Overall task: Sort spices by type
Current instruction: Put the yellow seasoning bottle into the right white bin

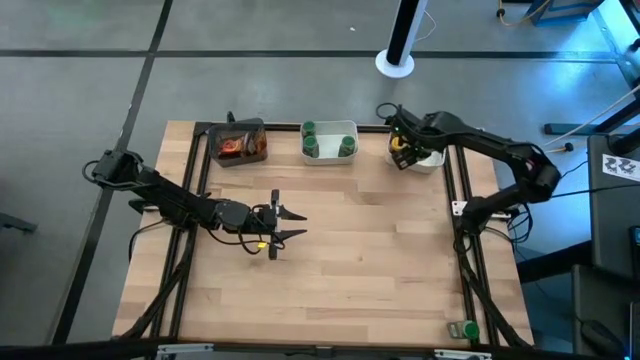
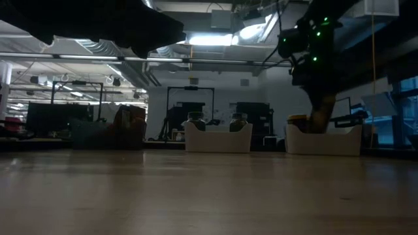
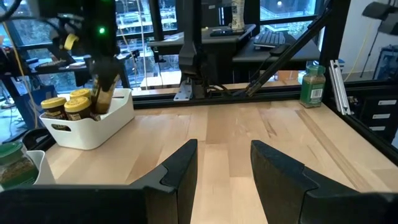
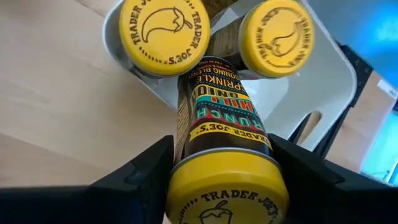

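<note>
Yellow-lidded jar [image 4: 225, 163] — right gripper [image 4: 225, 180] fingers clamped snug around it, over the white tray [image 4: 323, 74]. Left gripper [image 1: 290, 223] fingers partly open, empty, above the counter [image 1: 380, 250].

Two dark jointed arms, black cables, green indicator lights

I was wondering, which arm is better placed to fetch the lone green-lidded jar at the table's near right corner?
The right, once its gripper is free: it is mounted on that side of the table. The left gripper is open and empty over the bare mid-table, facing the green-lidded jar. The right gripper is shut on a yellow-lidded jar over the white tray.
</note>
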